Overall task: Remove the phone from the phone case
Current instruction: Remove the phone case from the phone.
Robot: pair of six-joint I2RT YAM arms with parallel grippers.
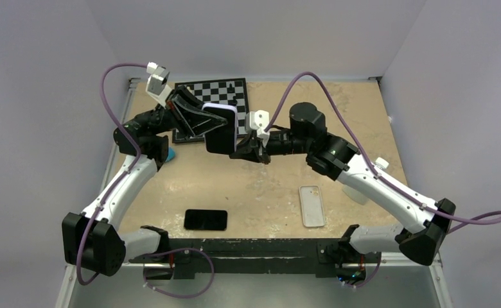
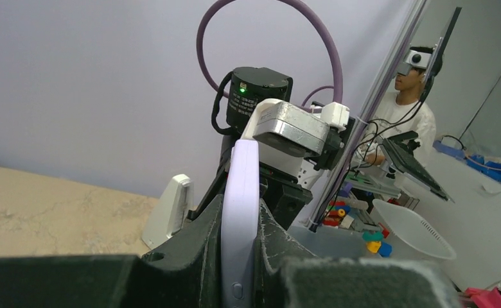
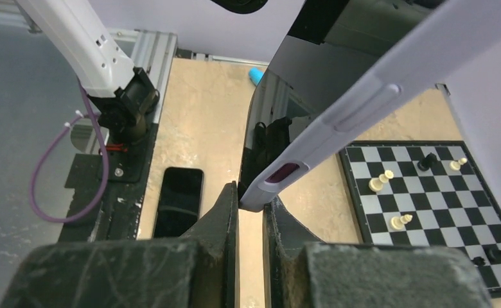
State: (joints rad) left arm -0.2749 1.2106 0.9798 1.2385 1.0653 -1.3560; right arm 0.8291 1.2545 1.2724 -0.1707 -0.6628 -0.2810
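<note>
I have the lavender phone case (image 1: 220, 107), phone (image 1: 219, 131) inside, aloft over the desk (image 1: 267, 192) between both claws. The left claw (image 2: 240, 247) is clamped on its long edge, and the right claw (image 3: 251, 208) pinches a corner. The chessboard (image 1: 225, 90) lies just behind and below.

2 white arms (image 1: 123, 186), black joints (image 1: 100, 240) (purple cables (image 1: 110, 96), green LEDs (image 2: 240, 90))

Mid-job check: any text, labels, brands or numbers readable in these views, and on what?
No text can be read in any view.
Sticker on the black motor housing: print too small and blurred to read.
No markings visible on the lilac phone case, black phone on the table, clear case or chessboard.
</note>
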